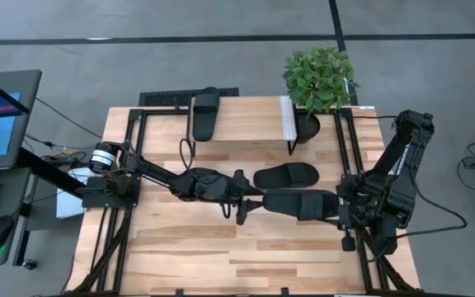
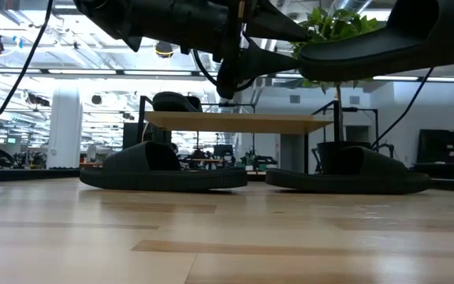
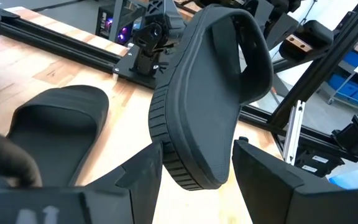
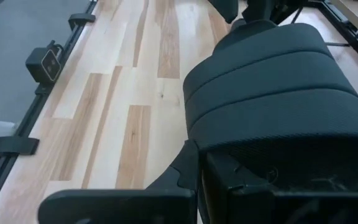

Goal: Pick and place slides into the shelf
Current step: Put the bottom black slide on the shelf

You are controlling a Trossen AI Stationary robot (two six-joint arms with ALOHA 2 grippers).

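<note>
A black slide [image 1: 299, 203] hangs in the air over the table's middle, sole-down, between my two grippers. My right gripper [image 1: 337, 206] is shut at the slide's strap end [image 4: 272, 81]. My left gripper [image 3: 197, 149] is open. Its fingers stand on either side of the slide's other, rounded end [image 3: 194, 168]. One more slide [image 1: 285, 175] lies sole-down on the table just beyond the held one, and a further slide [image 2: 164, 170] rests flat to its left. Another slide [image 1: 204, 114] lies on the left end of the shelf [image 1: 246, 120]. My right gripper holds the slide at its strap end [image 1: 326, 205], slanting down from the table's right side. The wide strap [image 4: 272, 81] covers the fingers, so the spot they pinch is hidden. The slide juts out toward the table's left, lifted clear. My left gripper's fingers [image 3: 145, 177] flank the rounded end closely; I cannot tell whether they touch it.
A potted plant [image 1: 318, 78] stands at the shelf's right end. Black frame rails [image 1: 349, 157] run along the table's left and right sides. Bare plank tabletop [image 1: 237, 256] stretches toward the near edge.
</note>
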